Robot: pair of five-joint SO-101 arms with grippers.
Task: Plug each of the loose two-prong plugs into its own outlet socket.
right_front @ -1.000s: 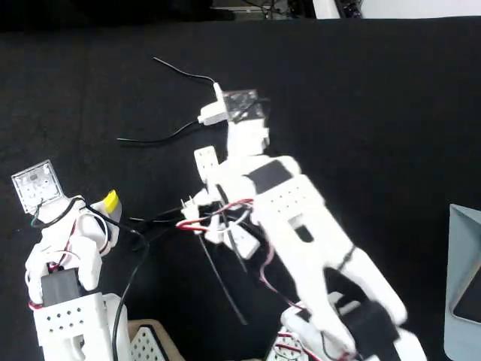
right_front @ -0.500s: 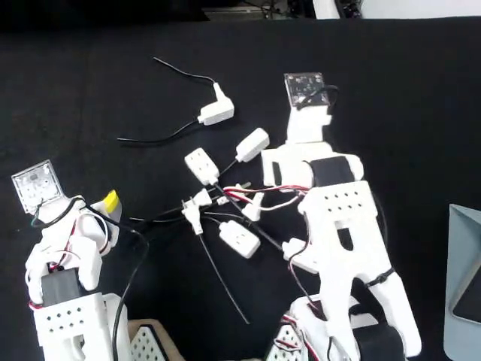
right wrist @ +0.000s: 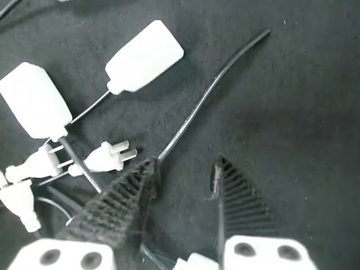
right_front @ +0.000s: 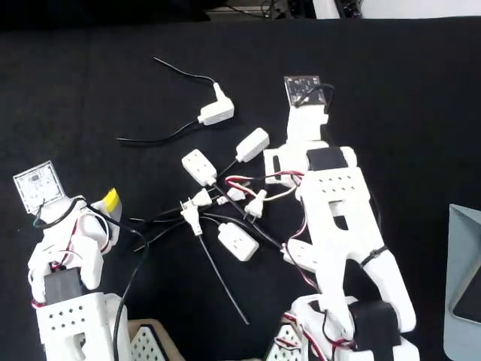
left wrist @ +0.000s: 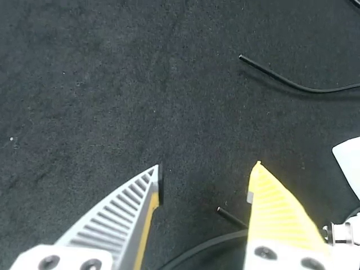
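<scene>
Several white outlet sockets lie on the black cloth: one (right_front: 199, 166) beside another (right_front: 252, 144), a third (right_front: 238, 241) nearer the arms, and an angled white piece (right_front: 216, 113) farther back. Loose two-prong plugs (right_front: 255, 204) (right_front: 194, 203) lie tangled between them. The right wrist view has two sockets (right wrist: 144, 56) (right wrist: 35, 100) and a plug (right wrist: 107, 157) just beyond my right gripper (right wrist: 185, 163), which is open and empty above the cloth beside a black cable (right wrist: 214, 84). My left gripper (left wrist: 207, 169) is open over bare cloth, its yellow finger (right_front: 110, 201) left of the cluster.
Thin black cables (right_front: 222, 282) trail from the cluster toward the arms and out the back left (right_front: 150, 139). A grey-blue container (right_front: 462, 278) stands at the right edge. Bare cloth lies to the left and far right.
The right arm has swung right and pulled back off the plug cluster, uncovering the sockets. A plug and a socket near it shifted slightly. The left arm has stayed put.
</scene>
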